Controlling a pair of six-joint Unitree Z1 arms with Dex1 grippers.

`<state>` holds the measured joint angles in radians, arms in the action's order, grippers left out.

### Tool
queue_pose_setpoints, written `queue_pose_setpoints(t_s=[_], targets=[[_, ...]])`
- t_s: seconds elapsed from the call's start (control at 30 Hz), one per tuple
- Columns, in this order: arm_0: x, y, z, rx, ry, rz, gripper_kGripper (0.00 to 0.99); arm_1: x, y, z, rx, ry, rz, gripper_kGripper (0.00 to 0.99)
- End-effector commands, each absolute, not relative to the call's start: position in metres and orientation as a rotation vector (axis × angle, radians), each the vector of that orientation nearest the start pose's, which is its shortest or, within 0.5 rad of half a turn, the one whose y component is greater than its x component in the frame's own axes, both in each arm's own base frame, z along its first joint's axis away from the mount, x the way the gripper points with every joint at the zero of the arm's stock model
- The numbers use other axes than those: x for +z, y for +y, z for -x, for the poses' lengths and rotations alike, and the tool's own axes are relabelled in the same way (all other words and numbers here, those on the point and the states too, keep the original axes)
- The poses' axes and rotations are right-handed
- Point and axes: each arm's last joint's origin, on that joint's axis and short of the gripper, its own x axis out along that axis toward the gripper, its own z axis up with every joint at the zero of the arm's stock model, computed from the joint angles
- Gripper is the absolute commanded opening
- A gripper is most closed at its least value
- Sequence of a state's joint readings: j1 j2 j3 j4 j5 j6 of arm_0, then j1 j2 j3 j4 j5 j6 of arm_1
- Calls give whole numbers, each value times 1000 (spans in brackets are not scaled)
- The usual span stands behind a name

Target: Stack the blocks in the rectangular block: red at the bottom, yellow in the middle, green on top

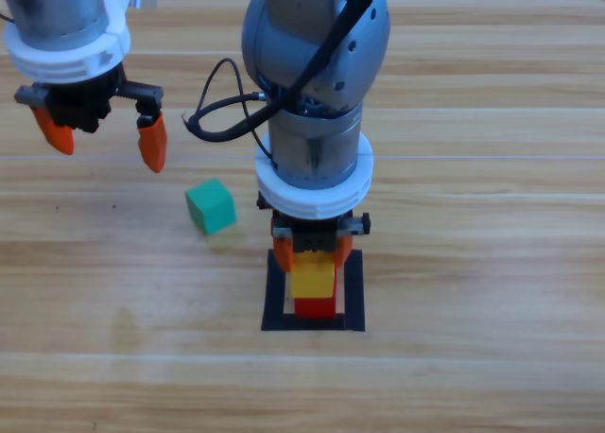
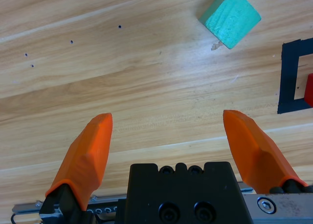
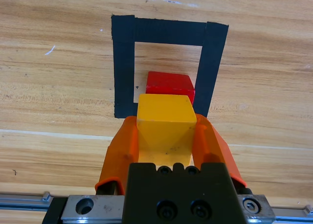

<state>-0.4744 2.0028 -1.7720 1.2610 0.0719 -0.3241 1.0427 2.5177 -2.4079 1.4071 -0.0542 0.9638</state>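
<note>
The right gripper (image 1: 313, 253) is clenched on the yellow cube (image 3: 164, 123), one orange jaw pressed to each side face. It holds the cube over the near side of the tape square (image 3: 126, 62), with the red cube (image 3: 169, 83) just ahead of the jaws and below the yellow one. In the high view yellow overlaps most of red and only a strip of red shows past its front edge, so the two are close to lined up. Whether yellow already rests on red or hangs just above it cannot be told from these views.

The coming move turns on that offset. Red lies forward of the jaws and a touch toward the right jaw, its edges roughly parallel to yellow's. A cube has no long axis to match, so by my reading only a small nudge forward is needed before the jaws let go.

The left gripper (image 2: 167, 145) waits well off to the left with its jaws spread wide and nothing between them. The green cube (image 1: 210, 206) lies on bare wood outside the square, ahead of the left jaws and beyond the right-hand one in the left wrist view, turned at an angle to them. It sits between the two grippers, nearer the left jaws' open reach, so the left arm looks better placed to take it.
</note>
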Motion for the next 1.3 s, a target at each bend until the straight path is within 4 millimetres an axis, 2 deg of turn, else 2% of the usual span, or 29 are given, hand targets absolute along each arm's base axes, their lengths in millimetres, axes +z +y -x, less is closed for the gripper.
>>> queue_pose_setpoints(t_s=[0.03, 0.17, 0.33, 0.47, 0.57, 0.63, 0.7, 0.77, 0.83, 0.87, 0.93, 0.97, 1.03, 1.17, 1.23, 1.3], targets=[[288, -168, -349, -69, 1509, -135, 965, 184, 439, -273, 7, 1563, 95, 983], [288, -168, -349, -69, 1509, -135, 963, 209, 435, -271, 52, 1529, 87, 990], [287, -168, -349, -69, 1509, -135, 963, 261, 419, -266, 109, 1459, 61, 990], [289, -170, -353, -75, 1497, -133, 962, 339, 383, -248, 215, 1351, 29, 990], [295, -174, -362, -94, 1466, -125, 983, 388, 344, -242, 286, 1287, 8, 990], [294, -178, -370, -100, 1455, -128, 980, 402, 324, -243, 325, 1269, 16, 990], [284, -184, -381, -104, 1463, -137, 983, 412, 307, -246, 363, 1250, 39, 990], [268, -191, -391, -115, 1486, -164, 976, 413, 290, -250, 414, 1237, 58, 990], [254, -196, -394, -126, 1512, -193, 977, 404, 267, -253, 515, 1226, 44, 989], [248, -198, -395, -126, 1520, -205, 979, 397, 255, -254, 583, 1208, 19, 989], [242, -203, -398, -147, 1522, -231, 980, 371, 224, -251, 770, 1139, -84, 989], [240, -206, -399, -158, 1522, -251, 980, 360, 219, -247, 819, 1094, -96, 989], [234, -210, -400, -187, 1530, -287, 976, 337, 217, -247, 840, 1086, -45, 988], [230, -216, -397, -240, 1527, -343, 974, 282, 230, -253, 844, 1196, 57, 989], [231, -221, -395, -271, 1520, -367, 976, 268, 227, -250, 829, 1223, 71, 989], [232, -225, -392, -302, 1519, -386, 977, 276, 219, -242, 839, 1180, 98, 989]])
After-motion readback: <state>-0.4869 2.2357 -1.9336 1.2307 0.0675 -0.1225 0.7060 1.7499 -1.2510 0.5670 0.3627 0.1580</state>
